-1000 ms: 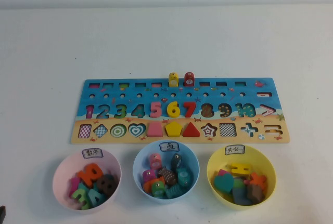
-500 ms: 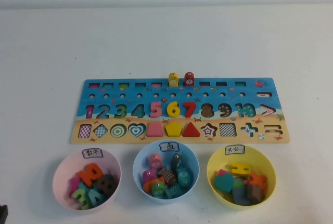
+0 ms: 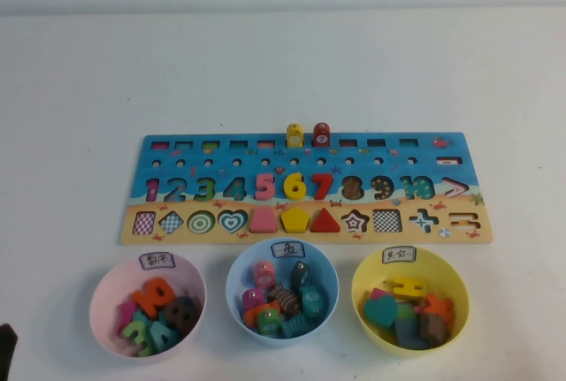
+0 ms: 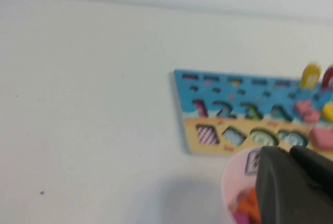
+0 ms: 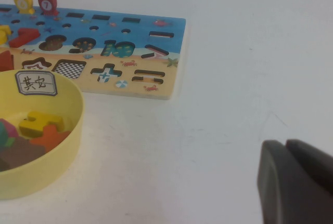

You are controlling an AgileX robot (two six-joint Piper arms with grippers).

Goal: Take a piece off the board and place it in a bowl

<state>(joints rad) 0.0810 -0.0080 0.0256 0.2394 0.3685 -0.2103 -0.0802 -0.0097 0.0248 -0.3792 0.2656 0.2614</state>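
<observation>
**Pink piece seated in board, both arms back at the near edge**

High view: your board point(image 3: 305, 188) lies across the middle of the table point(image 3: 283, 63). The pink piece point(image 3: 263, 220) sits in the tan strip, between the heart cut-out point(image 3: 233, 221) and the yellow pentagon point(image 3: 294, 219). Three bowls stand just in front of the board: pink bowl point(image 3: 147, 304), light blue bowl point(image 3: 282, 288), and the yellow bowl point(image 3: 409, 300) with its white label at the rim. You see only a dark sliver of the left gripper point(image 3: 7, 353) at the near left corner; the right gripper is out of this view.

Left wrist view: your left gripper point(image 4: 292, 187) hangs off to the near left of the pink bowl point(image 4: 234, 182), fingers pressed together, holding nothing. The board's left end point(image 4: 244, 109) lies beyond it, the piece point(image 4: 322, 137) at the picture's edge.

Right wrist view: your right gripper point(image 5: 294, 182) hovers over bare table, well apart from the yellow bowl point(image 5: 39, 146) and the board point(image 5: 104, 47). Fingers meet, nothing between them.
</observation>
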